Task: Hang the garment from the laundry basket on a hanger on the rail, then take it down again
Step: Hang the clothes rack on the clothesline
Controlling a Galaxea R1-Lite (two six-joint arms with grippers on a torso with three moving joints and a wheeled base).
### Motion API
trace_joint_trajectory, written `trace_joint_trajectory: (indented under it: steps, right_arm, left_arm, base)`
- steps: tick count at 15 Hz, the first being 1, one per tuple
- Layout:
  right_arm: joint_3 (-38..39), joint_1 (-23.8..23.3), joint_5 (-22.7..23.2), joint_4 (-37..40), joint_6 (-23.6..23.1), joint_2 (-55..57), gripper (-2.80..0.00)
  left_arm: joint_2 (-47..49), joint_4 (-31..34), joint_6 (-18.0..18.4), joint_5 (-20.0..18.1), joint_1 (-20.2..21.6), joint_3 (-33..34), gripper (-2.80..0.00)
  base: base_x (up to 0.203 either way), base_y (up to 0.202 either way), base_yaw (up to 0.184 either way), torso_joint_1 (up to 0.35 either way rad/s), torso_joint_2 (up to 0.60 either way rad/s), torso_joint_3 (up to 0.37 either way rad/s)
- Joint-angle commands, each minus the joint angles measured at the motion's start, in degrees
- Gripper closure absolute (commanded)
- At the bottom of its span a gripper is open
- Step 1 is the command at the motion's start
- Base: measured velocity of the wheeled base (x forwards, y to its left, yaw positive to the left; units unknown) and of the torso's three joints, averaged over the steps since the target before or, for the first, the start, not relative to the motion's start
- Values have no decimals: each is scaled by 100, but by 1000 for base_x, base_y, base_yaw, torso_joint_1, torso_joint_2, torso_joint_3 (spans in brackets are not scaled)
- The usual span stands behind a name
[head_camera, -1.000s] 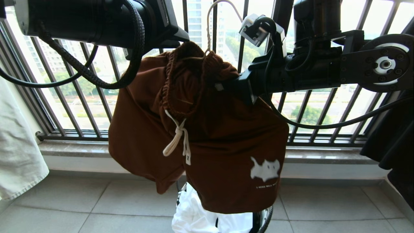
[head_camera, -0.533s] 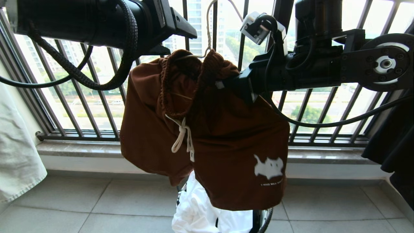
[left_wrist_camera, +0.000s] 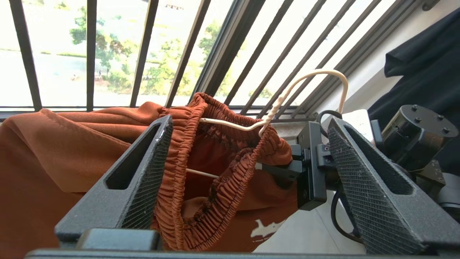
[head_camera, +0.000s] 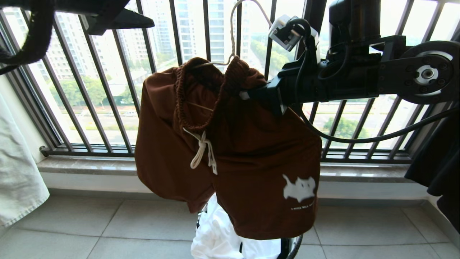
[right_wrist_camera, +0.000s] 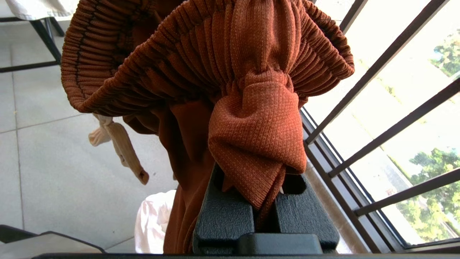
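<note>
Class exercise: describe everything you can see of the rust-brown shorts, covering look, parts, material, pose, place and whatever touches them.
The shorts are rust-brown knit-looking cloth with a ribbed elastic waistband, a knotted white drawstring and a white animal print on one leg. They hang legs-down before the window bars, above the laundry basket, with the cream wire hanger inside the waistband. The right gripper pinches bunched waistband cloth; the left gripper is open and grips nothing.

Print on the garment [head_camera: 230, 151]: a small white animal shape [head_camera: 300, 187] on 1 leg, a picture and not lettering.
Line under the print: 1 row of tiny white letters [head_camera: 301, 207], too small to read.
Elsewhere: no label, brand, number or sign can be read.
</note>
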Motion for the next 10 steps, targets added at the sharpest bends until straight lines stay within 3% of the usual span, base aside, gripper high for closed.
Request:
trace_joint_trajectory:
  steps: [1,3,10]
  right_arm:
    - [223,0,29,-264,56,-43,0]
    - [353,0,97,-648,372,-50,0]
    - [371,0,165,-644,383,-103,0]
  left_arm:
    - [-142,29,-16,1,89,25,0]
    - [-140,51,-16,-8,114,25,0]
    - [-36,51,-7,1,140,16,0]
  base:
    - [0,0,0,0,0,0]
    - [0,0,0,0,0,0]
    - [0,0,0,0,0,0]
